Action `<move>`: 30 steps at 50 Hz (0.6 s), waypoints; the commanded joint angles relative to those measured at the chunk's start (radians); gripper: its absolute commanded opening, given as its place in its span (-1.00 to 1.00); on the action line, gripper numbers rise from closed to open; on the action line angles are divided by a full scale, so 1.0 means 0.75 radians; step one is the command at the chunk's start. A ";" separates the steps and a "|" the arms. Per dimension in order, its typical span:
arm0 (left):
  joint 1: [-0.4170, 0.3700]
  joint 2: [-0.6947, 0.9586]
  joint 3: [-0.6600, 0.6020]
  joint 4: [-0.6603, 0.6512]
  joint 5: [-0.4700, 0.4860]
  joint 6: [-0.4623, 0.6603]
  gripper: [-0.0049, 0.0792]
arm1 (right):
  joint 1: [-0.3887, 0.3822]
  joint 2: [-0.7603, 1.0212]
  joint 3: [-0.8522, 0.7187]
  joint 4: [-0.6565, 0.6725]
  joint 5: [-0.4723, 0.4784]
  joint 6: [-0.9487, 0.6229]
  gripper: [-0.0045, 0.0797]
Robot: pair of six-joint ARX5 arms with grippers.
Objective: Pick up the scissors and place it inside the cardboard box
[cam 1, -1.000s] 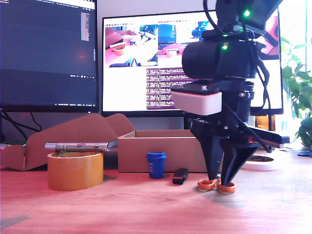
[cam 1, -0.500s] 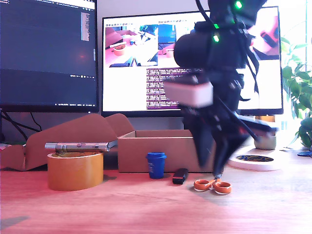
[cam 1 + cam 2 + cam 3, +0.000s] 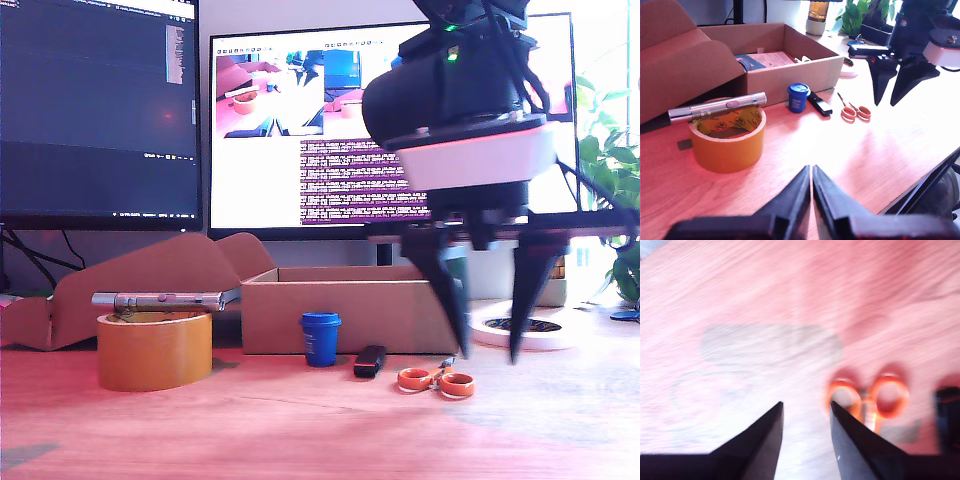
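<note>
Our second pincer (image 3: 485, 355) hung above the table (image 3: 300, 430) with its 2 dark fingers (image 3: 447, 300) spread apart and nothing between them, their tips just clear of the wood. In the exterior view the scissors (image 3: 436, 380) lay flat on the table, below the finger nearer that view's left; we could not tell whether that fingertip touched them. In the second wrist view the 2 orange rings (image 3: 869, 396) sat beside the open fingertips rather than between them, and that picture was blurred.

Our first pincer (image 3: 811, 187) was held low over the near part of the table, its 2 fingers pressed together to a thin line, gripping nothing.

The cardboard box (image 3: 340, 310) stood open behind the scissors, its large curved flaps (image 3: 150, 275) folded out toward the exterior view's left. In the first wrist view we saw papers lying inside the box (image 3: 790, 65), and the scissors (image 3: 855, 111) well outside it on the bare wood.

A blue cup (image 3: 321, 338) stood just in front of the box wall, with a black stick-shaped gadget (image 3: 370, 361) lying between the cup and the scissors. Toward the exterior view's left, a yellow-brown tape roll (image 3: 154, 350) stood on the table with a silver pen-like tool (image 3: 165, 299) resting across its top. 2 lit monitors (image 3: 290, 130) filled the background.
</note>
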 commanded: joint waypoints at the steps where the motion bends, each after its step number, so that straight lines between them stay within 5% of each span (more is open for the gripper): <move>1: -0.002 0.006 -0.030 0.011 0.001 0.007 -0.93 | 0.011 -0.004 -0.014 0.036 -0.012 -0.130 -0.26; 30: -0.002 0.006 -0.030 0.010 0.001 0.007 -0.93 | 0.014 0.042 -0.014 0.176 -0.062 -0.130 -0.27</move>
